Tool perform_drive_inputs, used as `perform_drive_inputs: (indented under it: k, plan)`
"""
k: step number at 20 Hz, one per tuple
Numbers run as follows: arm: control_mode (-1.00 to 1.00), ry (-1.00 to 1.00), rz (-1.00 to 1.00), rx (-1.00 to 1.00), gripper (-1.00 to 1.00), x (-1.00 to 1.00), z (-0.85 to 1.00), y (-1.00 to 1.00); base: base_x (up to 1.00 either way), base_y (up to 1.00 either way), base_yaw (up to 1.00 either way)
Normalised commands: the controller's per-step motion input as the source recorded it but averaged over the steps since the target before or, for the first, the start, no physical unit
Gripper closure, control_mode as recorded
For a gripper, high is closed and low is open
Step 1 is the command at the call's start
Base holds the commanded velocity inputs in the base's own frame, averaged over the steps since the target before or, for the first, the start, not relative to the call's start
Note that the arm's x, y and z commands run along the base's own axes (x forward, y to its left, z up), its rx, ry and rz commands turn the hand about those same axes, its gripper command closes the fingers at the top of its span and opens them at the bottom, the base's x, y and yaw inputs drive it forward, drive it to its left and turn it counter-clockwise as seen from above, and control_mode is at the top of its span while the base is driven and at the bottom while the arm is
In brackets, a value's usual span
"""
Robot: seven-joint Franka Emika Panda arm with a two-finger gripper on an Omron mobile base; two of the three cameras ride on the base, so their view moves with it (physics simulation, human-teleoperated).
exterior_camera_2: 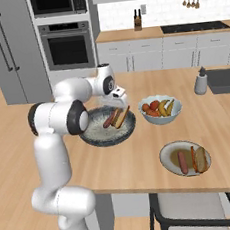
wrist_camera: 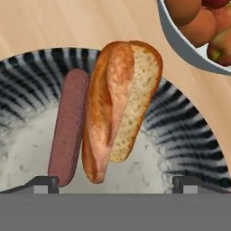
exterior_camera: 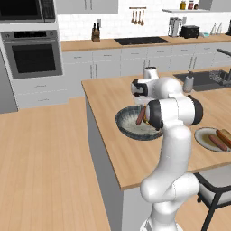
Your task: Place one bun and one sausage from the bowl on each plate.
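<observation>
The dark ribbed bowl (exterior_camera: pixel 131 131) (exterior_camera_2: pixel 96 137) (wrist_camera: pixel 185 122) sits on the island counter. It holds one split bun (exterior_camera_2: pixel 120 117) (wrist_camera: pixel 119 103) and one sausage (exterior_camera: pixel 140 116) (exterior_camera_2: pixel 109 119) (wrist_camera: pixel 67 131), lying side by side. My gripper (exterior_camera_2: pixel 116 105) (wrist_camera: pixel 115 182) hangs open just above them, pointing down. In the hand view the bun and sausage lie between the two fingertips, untouched. To the right, near the counter's front edge, a plate (exterior_camera: pixel 203 135) (exterior_camera_2: pixel 167 156) carries a sausage (exterior_camera: pixel 218 142) (exterior_camera_2: pixel 182 162) and a bun (exterior_camera: pixel 224 135) (exterior_camera_2: pixel 200 159).
A white bowl of fruit (exterior_camera_2: pixel 160 109) (wrist_camera: pixel 189 40) stands close to the right of the dark bowl. A grey bottle (exterior_camera: pixel 188 82) (exterior_camera_2: pixel 200 81) and a sink (exterior_camera: pixel 210 80) lie at the far right. A chair (exterior_camera: pixel 215 187) (exterior_camera_2: pixel 192 207) stands at the counter's near edge.
</observation>
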Motion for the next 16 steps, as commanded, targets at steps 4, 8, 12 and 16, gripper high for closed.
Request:
perform_drive_inputs:
  k: [4, 8, 12, 16]
  plan:
    - [-1.0, 0.08, 0.0, 0.0, -1.0, 0.34, -0.33, -0.22, 0.0, 0.0, 0.0]
    - [-1.0, 0.0, 0.0, 0.0, -1.0, 0.2, -0.46, -0.09, 0.0, 0.0, 0.0]
    - [-1.0, -0.03, 0.0, 0.0, -1.0, 0.29, -0.13, 0.02, 0.0, 0.0, 0.0]
    - [-1.0, -0.01, 0.0, 0.0, -1.0, 0.14, -0.12, 0.05, 0.0, 0.0, 0.0]
